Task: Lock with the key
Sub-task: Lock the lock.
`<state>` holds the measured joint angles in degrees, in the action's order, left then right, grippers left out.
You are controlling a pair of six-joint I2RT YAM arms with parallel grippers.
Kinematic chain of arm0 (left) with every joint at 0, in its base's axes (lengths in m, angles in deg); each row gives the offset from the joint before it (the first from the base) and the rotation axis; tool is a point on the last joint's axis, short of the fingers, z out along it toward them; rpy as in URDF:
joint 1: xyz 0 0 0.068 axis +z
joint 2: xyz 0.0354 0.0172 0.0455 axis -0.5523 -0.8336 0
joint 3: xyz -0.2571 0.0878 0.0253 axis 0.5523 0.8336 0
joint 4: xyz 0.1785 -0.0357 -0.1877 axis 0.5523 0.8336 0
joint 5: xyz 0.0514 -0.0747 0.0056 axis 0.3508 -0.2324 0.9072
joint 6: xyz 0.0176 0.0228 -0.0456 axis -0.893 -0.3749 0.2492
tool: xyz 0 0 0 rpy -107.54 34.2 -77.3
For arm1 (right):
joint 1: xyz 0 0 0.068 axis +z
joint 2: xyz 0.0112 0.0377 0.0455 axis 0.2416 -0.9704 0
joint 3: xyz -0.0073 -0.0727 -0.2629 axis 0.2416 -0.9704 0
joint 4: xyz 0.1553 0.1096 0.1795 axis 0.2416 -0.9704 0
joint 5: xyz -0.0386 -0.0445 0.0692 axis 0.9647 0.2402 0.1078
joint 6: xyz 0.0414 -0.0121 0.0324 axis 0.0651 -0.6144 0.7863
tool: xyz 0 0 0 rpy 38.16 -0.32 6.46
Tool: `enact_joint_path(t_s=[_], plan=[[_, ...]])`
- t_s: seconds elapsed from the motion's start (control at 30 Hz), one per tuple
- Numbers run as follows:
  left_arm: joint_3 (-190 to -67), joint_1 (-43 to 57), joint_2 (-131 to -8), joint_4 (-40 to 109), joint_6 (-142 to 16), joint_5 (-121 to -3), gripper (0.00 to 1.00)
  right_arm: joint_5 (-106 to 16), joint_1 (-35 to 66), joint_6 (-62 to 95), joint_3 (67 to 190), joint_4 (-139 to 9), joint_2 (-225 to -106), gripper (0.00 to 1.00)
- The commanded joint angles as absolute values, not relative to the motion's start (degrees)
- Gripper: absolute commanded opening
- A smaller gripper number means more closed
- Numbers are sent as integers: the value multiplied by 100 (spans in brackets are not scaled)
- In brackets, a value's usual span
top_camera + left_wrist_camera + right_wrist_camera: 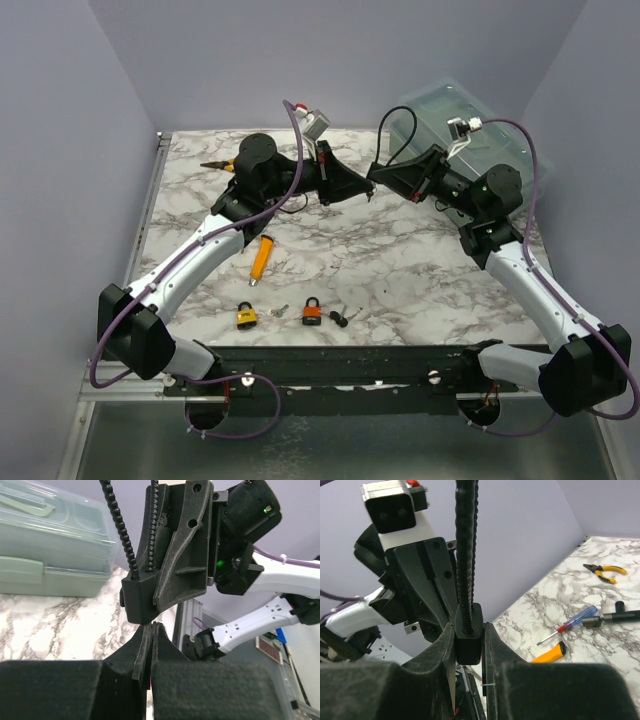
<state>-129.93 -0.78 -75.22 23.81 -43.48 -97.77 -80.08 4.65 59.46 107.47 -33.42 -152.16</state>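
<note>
Both of my arms reach to the middle of the marble table [420, 290], towards its far edge, where the two grippers meet tip to tip above the surface.

(a) My left gripper [151, 630]: fingers pressed together with only a hairline seam between them and a small key in them. The tips lie directly under the nose of my right gripper [378, 178].

(b) Right gripper: the fingers stand against both sides of a black block [469, 642], from which a ribbed black cable [466, 555] rises. The close view does not show whether that block is a loose piece or part of a gripper.

(c) The padlocks and other keys, all on the table near its near edge and left of centre, well apart from both grippers: a yellow padlock [245, 317]; to its right an orange padlock [313, 314]; a small silver key [280, 310] between them; and a dark-headed key [342, 318] just beside the orange padlock on its right.

(d) Other items: an orange-handled tool [261, 256] farther in from the padlocks, yellow-handled pliers [218, 164] near the far left corner, a red-and-blue screwdriver [570, 625], and a clear plastic box [450, 115] in the far right corner.
</note>
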Motion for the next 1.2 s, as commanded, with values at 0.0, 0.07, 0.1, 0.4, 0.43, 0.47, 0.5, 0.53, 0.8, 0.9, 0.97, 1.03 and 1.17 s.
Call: enact_joint_path(t_s=[0.0, 0.07, 0.1, 0.4, 0.43, 0.47, 0.5, 0.53, 0.8, 0.9, 0.97, 1.03, 1.17], plan=[[-12903, -60, -7679, 1798, -3441, -10717, 0, -8688, 553, 6160, 10739, -2532, -15163, 0], [-12799, 119, -7742, 1303, -2862, -11011, 0, -8754, 546, 6099, 10746, -2483, -15144, 0], [-12752, 180, -7778, 984, -2585, -11179, 0, -8788, 551, 6061, 10738, -2477, -15133, 0], [-12595, 206, -7411, 535, -2780, -11173, 40, -8545, 547, 5370, 10718, -2902, -14952, 0], [-12569, 206, -7360, 547, -2837, -11089, 43, -8538, 545, 5313, 10716, -2913, -14959, 0], [-12542, 206, -7335, 555, -2918, -10977, 47, -8529, 541, 5260, 10733, -2918, -14967, 0], [-12524, 206, -7302, 569, -3016, -10904, 50, -8521, 545, 5241, 10747, -2929, -14973, 0], [-12503, 205, -7282, 593, -3110, -10799, 51, -8513, 547, 5215, 10756, -2928, -14977, 0], [-12481, 31, -7185, 928, -4024, -9884, 44, -8414, 551, 5118, 10844, -2960, -15003, 0], [-12513, -58, -7231, 1011, -4130, -9741, 43, -8430, 553, 5163, 10845, -2896, -15016, 0], [-12533, -90, -7265, 1031, -4104, -9652, 41, -8468, 553, 5215, 10848, -2840, -15023, 0], [-12570, -141, -7315, 1032, -4100, -9654, 40, -8497, 553, 5247, 10828, -2800, -15028, 0], [-12621, -230, -7392, 1034, -4100, -9655, 40, -8536, 553, 5317, 10838, -2732, -15053, 0]])
